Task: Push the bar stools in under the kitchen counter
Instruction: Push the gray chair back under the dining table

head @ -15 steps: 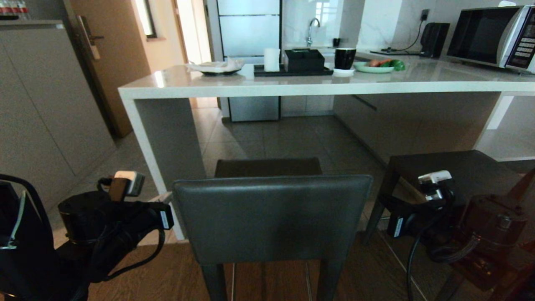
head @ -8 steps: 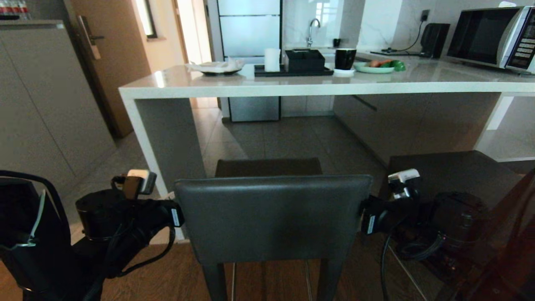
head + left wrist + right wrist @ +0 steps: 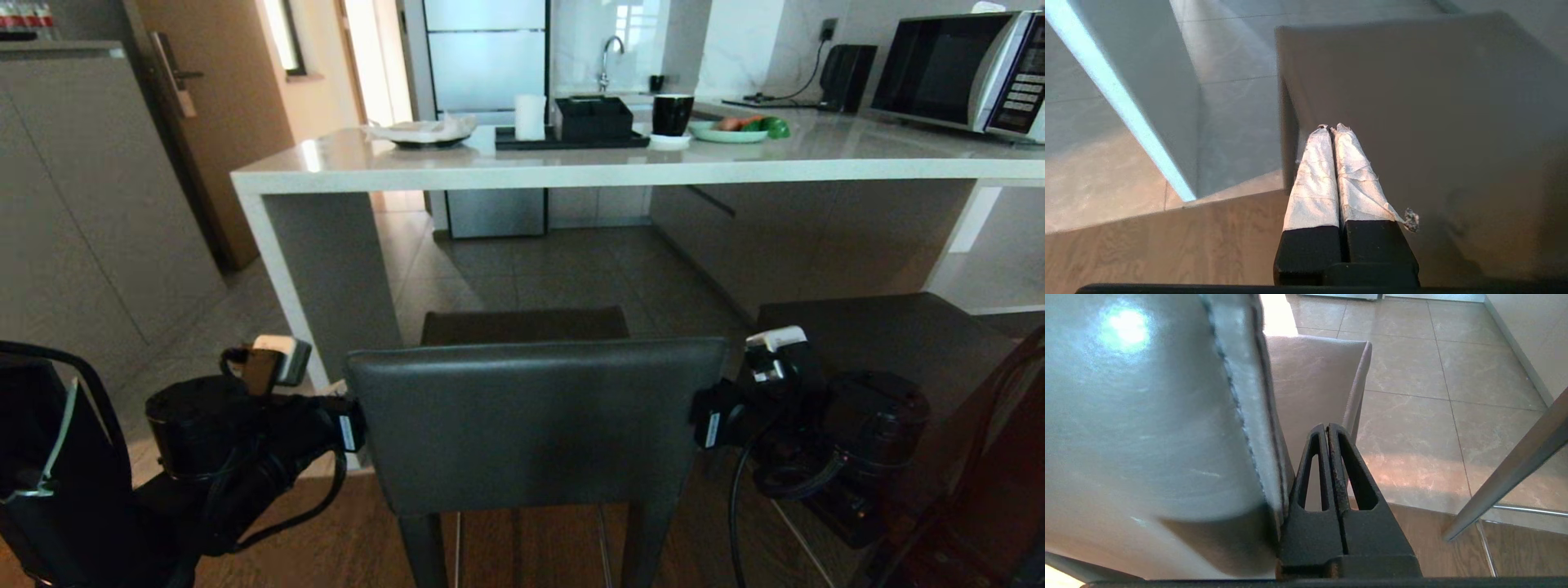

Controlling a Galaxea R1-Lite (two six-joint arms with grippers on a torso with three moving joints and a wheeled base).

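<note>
near bar stool (image 3: 535, 425) centred before the kitchen counter (image 3: 522, 167), seat just short of its edge – second stool (image 3: 890, 335) to the right. left gripper (image 3: 1331, 127) and right gripper (image 3: 1327, 426) pressed together, empty – flanking the backrest's two side edges.

Second stool (image 3: 890, 327) half-hidden behind right arm (image 3: 849, 433)
</note>
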